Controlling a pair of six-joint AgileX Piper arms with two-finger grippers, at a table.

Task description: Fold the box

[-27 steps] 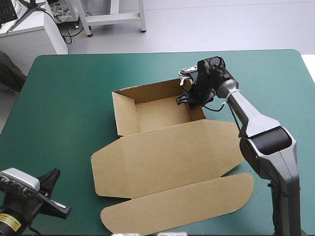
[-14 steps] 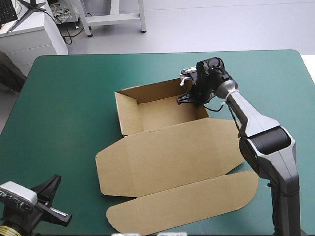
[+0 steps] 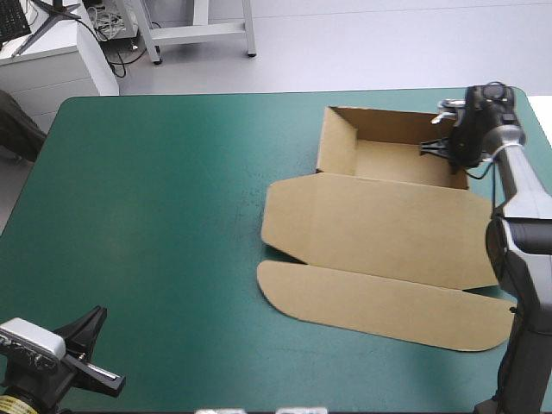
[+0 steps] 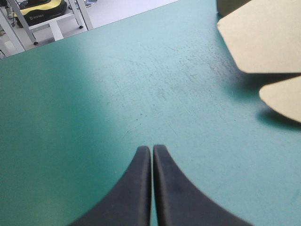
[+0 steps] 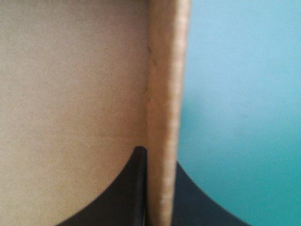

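Holding: right tool (image 3: 434, 147) clamped on the box (image 3: 379, 224). Fingers all but together w/ the tray's right-hand wall between them, one inside, one outside.
Box: brown, open tray w/ walls up, by the table's (image 3: 172, 172) far right corner. Lid lies flat twd the near edge, rounded flap nearest that edge.
Right wrist: board wall seen edge-on betw. the black fingers (image 5: 136, 188). Tray's inner face on one side, teal-green cover on the other.
Left tool (image 4: 152, 149): fingers together in a point, raised over the cover nr the near left corner, well apart from box. Lid's rounded corners show ahead, off to one side.
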